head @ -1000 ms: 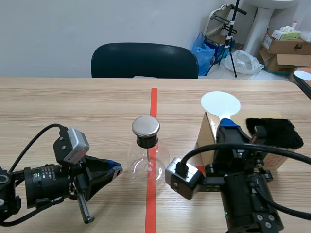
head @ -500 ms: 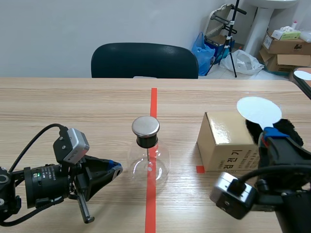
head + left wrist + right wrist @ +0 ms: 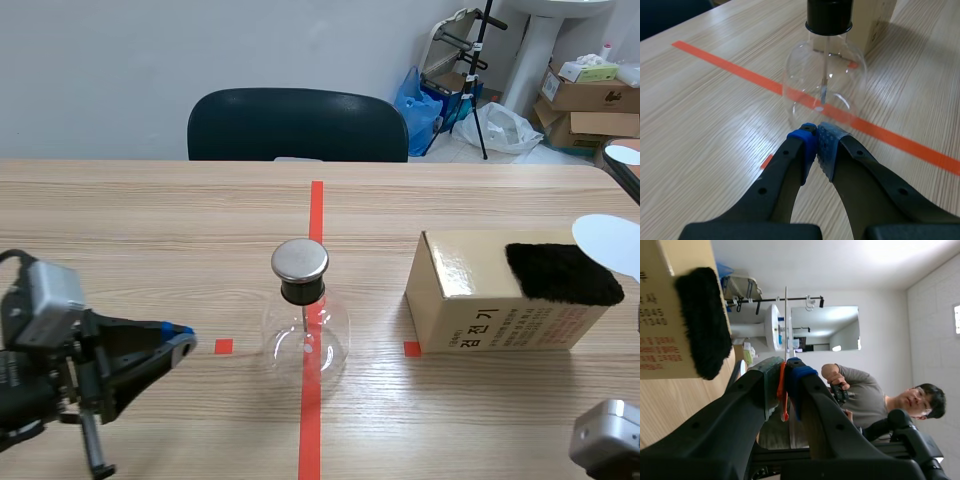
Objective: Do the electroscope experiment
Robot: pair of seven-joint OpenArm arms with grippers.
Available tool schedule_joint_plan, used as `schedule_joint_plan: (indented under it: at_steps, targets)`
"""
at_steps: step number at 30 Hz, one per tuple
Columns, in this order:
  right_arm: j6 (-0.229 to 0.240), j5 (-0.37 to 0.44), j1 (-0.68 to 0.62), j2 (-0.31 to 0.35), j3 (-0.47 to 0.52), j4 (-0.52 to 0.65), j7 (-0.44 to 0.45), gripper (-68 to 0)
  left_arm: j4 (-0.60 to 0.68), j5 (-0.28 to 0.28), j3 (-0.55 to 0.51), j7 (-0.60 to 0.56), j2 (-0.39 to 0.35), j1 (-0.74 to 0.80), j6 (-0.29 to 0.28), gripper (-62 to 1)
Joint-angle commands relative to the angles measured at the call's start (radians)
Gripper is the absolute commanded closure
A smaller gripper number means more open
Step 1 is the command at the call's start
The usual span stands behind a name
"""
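Past the box [image 3: 470,310], the white disc [image 3: 608,240] is cropped.

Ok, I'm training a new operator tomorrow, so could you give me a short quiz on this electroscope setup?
1. True or false: the left claw is shut on the glass flask.
2. What lies on top of the cardboard box? A) a black fur pad B) a spoon C) a cup
3. Fill in: the right claw grips a thin white ____.
Key: 1. False: it is shut on nothing, with the flask just ahead of it. 2. A. 3. disc.
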Motion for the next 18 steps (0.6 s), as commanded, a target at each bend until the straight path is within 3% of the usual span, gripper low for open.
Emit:
schedule_joint_plan:
  at_steps: [1,9,14,18]
  targets:
    - [-0.058,0.011,0.035,0.02,0.003,-0.029,0.023,-1.1,0.069,-0.012,-0.052,-0.014,-0.017,0.074,-0.004,-3.8]
    - [-0.058,0.033,0.17,0.101,0.005,-0.201,0.083,-1.1,0.359,-0.006,-0.366,-0.054,-0.037,0.446,-0.036,-3.8]
    - [-0.058,0.032,0.236,0.136,-0.012,-0.285,0.09,-1.1,0.54,0.024,-0.494,-0.052,-0.021,0.629,-0.04,-3.8]
    - [-0.058,0.029,0.277,0.161,-0.048,-0.338,0.08,-1.1,0.64,0.026,-0.575,-0.048,0.019,0.729,-0.084,-3.8]
